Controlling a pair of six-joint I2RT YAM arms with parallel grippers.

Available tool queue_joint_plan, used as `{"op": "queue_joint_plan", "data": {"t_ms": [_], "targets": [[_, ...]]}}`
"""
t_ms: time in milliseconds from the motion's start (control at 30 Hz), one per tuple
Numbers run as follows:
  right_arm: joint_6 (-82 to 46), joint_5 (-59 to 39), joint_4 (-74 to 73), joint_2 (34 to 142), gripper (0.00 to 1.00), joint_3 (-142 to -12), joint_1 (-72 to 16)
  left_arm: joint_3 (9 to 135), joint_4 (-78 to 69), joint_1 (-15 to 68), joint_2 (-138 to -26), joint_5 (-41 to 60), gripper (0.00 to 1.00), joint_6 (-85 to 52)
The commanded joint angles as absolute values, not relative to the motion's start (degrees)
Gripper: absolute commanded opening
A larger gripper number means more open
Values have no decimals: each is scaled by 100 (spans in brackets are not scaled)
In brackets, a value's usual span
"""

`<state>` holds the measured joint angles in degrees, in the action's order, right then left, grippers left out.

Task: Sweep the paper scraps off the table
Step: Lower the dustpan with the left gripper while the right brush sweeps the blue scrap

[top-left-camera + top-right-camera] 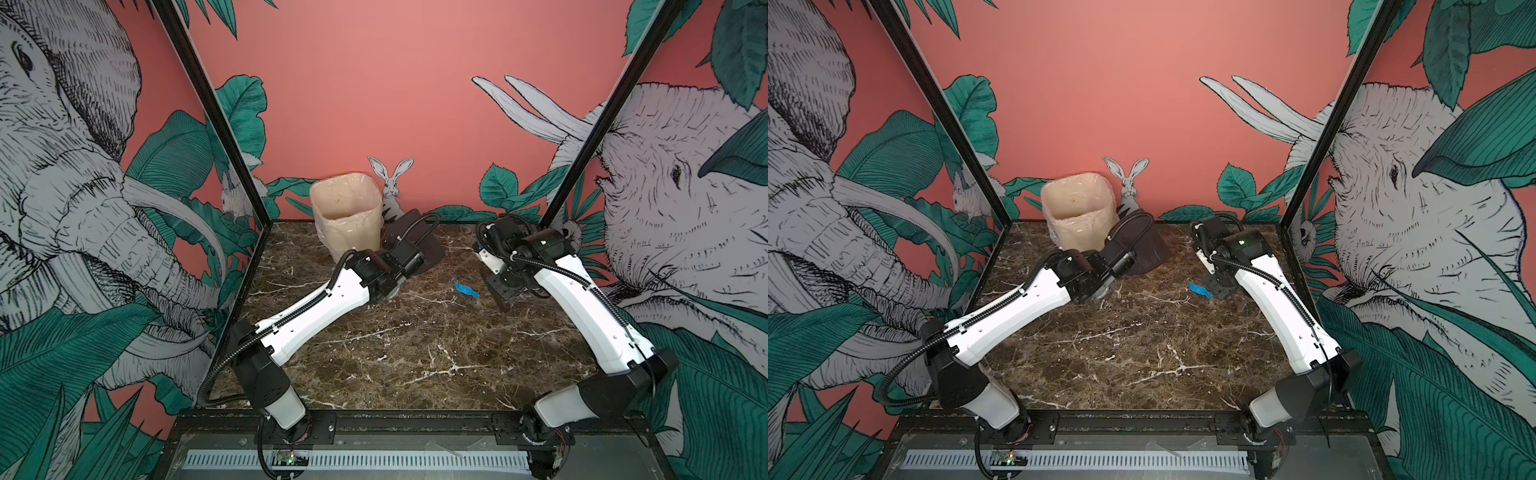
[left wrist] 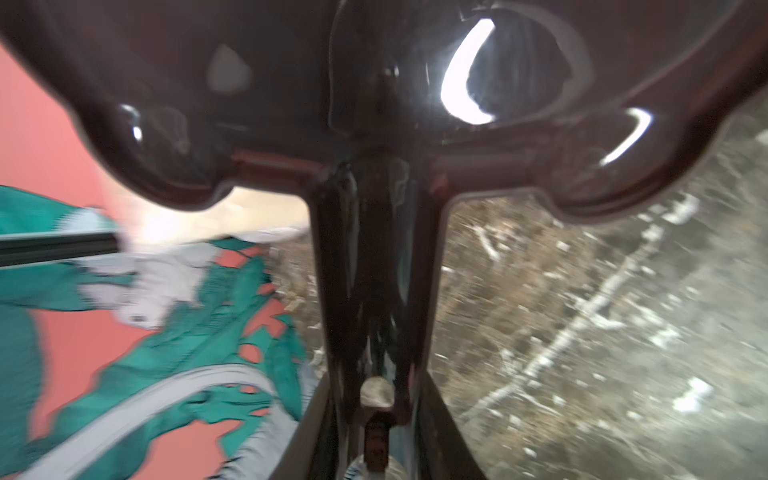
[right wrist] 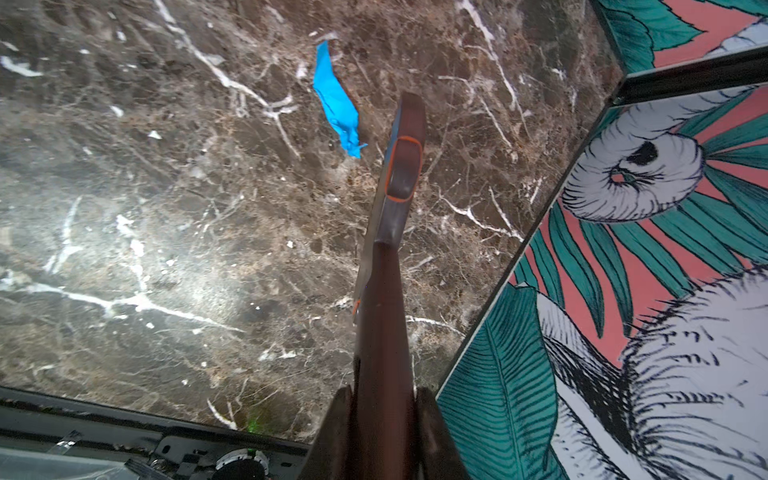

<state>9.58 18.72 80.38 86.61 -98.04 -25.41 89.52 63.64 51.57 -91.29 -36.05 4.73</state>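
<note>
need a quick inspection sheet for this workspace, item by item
surface: brown marble-pattern table, white veins.
job's things: one blue paper scrap lies on the table near the brush; plastic-lined bin stands at the back, dustpan next to it; no red or white scraps seen.
clutter: nothing seen.
grippers: left pincer shut on the dustpan handle; right pincer shut on the brush handle.
cables: black corrugated cable along each arm, clear of the scrap.
surroundings: jungle-print walls with elephants and a rabbit; black frame posts.

Robot lab booth, mural walls (image 1: 395,104), marble table (image 1: 415,340)
</note>
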Motion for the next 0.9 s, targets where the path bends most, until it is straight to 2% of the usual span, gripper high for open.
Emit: {"op": "queue_joint_plan", "data": {"t_ms": [0,400,867], "targets": [[1192,2284,7888,8956,0,-10094,-2427,8333,6087,5287,-8560,-2710,0,-620],[1484,2250,7791,10406,0,-10909,-2435,6942,6184,5537,-8197,-1754,0,-1264],[1723,2113,7995,10922,0,-10863,-3211,6027,5878,5906,-8122,-977,0,-1758]]}}
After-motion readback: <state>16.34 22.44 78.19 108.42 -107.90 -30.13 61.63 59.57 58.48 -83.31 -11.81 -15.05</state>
